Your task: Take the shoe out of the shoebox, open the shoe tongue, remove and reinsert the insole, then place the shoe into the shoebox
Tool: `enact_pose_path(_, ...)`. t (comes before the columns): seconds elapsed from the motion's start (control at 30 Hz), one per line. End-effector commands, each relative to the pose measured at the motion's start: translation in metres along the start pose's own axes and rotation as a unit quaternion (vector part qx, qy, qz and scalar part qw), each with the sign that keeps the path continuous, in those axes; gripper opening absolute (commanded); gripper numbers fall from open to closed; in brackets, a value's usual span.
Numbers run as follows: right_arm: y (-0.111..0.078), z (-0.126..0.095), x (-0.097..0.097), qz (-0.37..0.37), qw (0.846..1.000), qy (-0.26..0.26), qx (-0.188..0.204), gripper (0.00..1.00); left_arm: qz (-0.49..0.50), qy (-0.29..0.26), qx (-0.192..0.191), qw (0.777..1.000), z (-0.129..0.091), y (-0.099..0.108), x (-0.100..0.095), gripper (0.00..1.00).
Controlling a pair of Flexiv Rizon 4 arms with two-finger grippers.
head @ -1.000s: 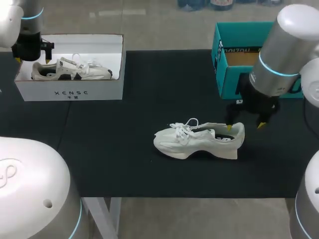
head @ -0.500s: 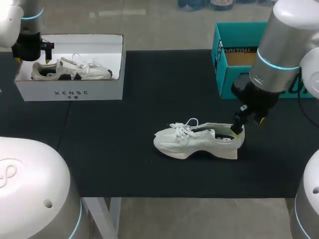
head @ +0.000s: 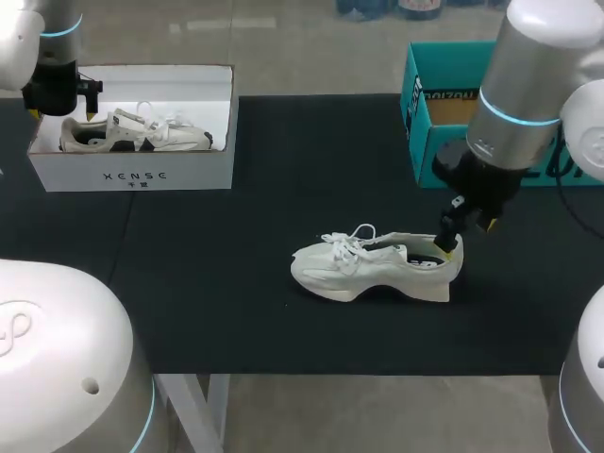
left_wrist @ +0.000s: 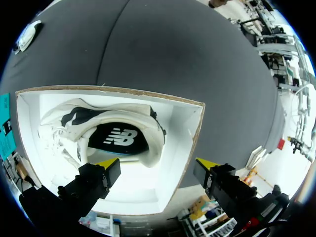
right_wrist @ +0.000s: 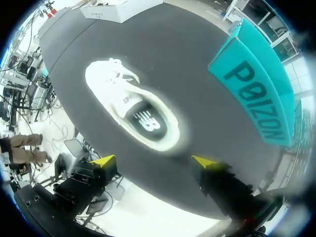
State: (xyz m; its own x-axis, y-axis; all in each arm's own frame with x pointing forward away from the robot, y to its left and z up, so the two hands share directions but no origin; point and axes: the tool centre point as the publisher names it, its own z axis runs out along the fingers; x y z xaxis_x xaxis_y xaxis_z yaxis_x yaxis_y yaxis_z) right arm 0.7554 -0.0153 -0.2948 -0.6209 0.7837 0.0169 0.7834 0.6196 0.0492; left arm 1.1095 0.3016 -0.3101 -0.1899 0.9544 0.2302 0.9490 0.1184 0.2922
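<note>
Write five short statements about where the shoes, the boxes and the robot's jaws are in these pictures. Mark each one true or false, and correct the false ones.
1. A white shoe lies on the black table, outside the white shoebox and the teal box. True.
2. The white shoebox is empty. False: a second shoe lies in it.
3. The right jaws are at the heel end of the white shoe. True.
4. The left jaws are shut on the second shoe. False: they stand open above the white shoebox, holding nothing.
5. The teal box stands on the robot's left side. False: it stands at the rear on the robot's right.
</note>
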Motion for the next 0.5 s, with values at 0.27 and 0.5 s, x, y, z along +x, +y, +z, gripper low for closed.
enact_pose_path(0.27, -0.008, -0.007, 0.005, -0.042, 0.999, -0.021, -0.022, 1.0, 0.0, 0.0, -0.001, 1.0, 0.0, -0.001, 0.0, 1.0)
enact_pose_path(0.5, -0.028, -0.019, 0.009, -0.178, 0.973, -0.003, -0.146, 1.0, 0.0, 0.0, -0.001, 1.0, 0.0, -0.001, 0.0, 1.0)
